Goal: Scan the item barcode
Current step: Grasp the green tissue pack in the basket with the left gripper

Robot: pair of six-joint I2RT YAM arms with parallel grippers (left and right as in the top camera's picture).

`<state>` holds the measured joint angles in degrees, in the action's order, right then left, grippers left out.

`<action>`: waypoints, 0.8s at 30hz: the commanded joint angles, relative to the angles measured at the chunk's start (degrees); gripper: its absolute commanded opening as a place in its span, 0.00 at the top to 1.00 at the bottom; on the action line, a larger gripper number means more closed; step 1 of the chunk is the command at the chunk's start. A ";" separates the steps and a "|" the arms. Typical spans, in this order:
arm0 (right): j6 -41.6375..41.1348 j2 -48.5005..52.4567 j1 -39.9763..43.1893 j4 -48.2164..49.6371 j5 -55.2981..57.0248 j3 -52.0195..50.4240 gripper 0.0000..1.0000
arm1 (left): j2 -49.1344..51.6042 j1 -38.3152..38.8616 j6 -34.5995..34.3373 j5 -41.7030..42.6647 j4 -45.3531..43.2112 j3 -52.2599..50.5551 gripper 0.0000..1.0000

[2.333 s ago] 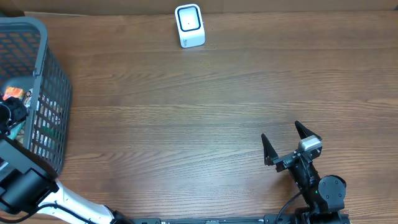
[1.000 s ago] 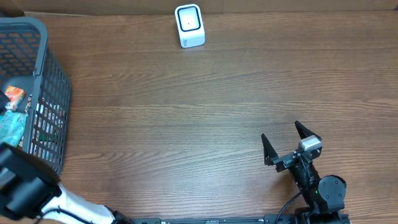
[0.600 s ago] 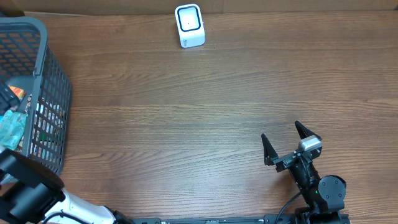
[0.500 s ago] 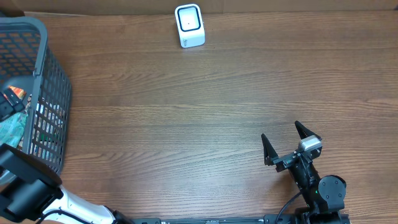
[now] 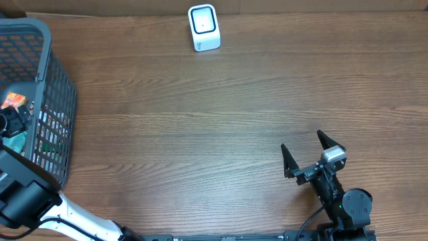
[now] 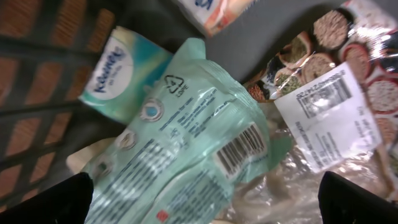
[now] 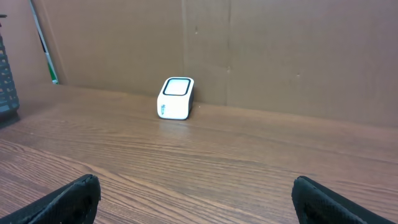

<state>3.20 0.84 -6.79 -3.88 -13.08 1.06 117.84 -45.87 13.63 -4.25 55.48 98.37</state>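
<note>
Overhead: A grey mesh basket [image 5: 41, 80] sits at the left edge of the frame on the wooden table [image 5: 200, 140]. The left gripper [image 5: 12, 122] reaches down inside it. A white barcode scanner [image 5: 204, 28] stands at the top centre, well apart from the basket. The right gripper [image 5: 301, 140] is parked at lower right with its jaws spread wide and nothing between them.

Left wrist: Both fingers [image 6: 53, 199] show only at the bottom corners, wide apart and gripping nothing. Between them, filling the middle of the frame, lies a mint-green pouch [image 6: 180, 143] with its barcode [image 6: 239, 149] facing up. I take this to be the item to scan. A tissue pack [image 6: 121, 65] lies at upper left, just beside the pouch. A clear-wrapped pack with a white label [image 6: 323, 118] lies at right and appears to touch the pouch's edge.

Right wrist: The scanner sits centre-left of the frame on the table, in front of a cardboard wall [image 7: 280, 50].

Step in hand, as I judge it, is the pick from the basket:
- Come down on the pouch body left of the barcode, so no finger covers the bars.
- Close gently – the soft film will likely crumple and bend the code.
- Keep the right-hand finger clear of the clear wrap, or two items may lift together.
- Lift straight up, clear of the basket wall, before heading for the scanner.
</note>
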 commanded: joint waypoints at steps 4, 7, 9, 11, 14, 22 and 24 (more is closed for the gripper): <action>-0.13 -0.68 0.04 0.44 -0.04 -0.61 0.00 | 4.81 -0.28 2.12 -0.68 -0.24 -0.48 0.10; -0.13 -0.68 0.04 0.44 -0.04 -0.61 0.00 | 6.19 -0.28 2.10 -0.63 -0.44 -0.48 0.39; -0.13 -0.68 0.04 0.44 -0.04 -0.61 0.00 | 6.29 -0.24 2.08 -0.66 -0.70 -0.44 0.80; -0.13 -0.68 0.04 0.44 -0.04 -0.61 0.00 | 6.14 -0.24 2.08 -0.68 -0.66 -0.31 0.96; -0.13 -0.68 0.04 0.44 -0.04 -0.61 0.00 | 5.95 -0.24 2.03 -0.66 0.28 0.46 0.96; -0.13 -0.68 0.07 0.44 -0.02 -0.61 0.00 | 1.01 0.07 -2.75 -0.57 4.04 5.99 0.96; -0.13 -0.68 0.04 0.44 -0.04 -0.61 0.00 | -1.57 0.55 -4.61 0.35 4.33 8.04 0.96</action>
<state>3.22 0.84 -6.79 -3.86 -13.10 1.06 121.12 -45.84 13.61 -5.89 59.20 102.10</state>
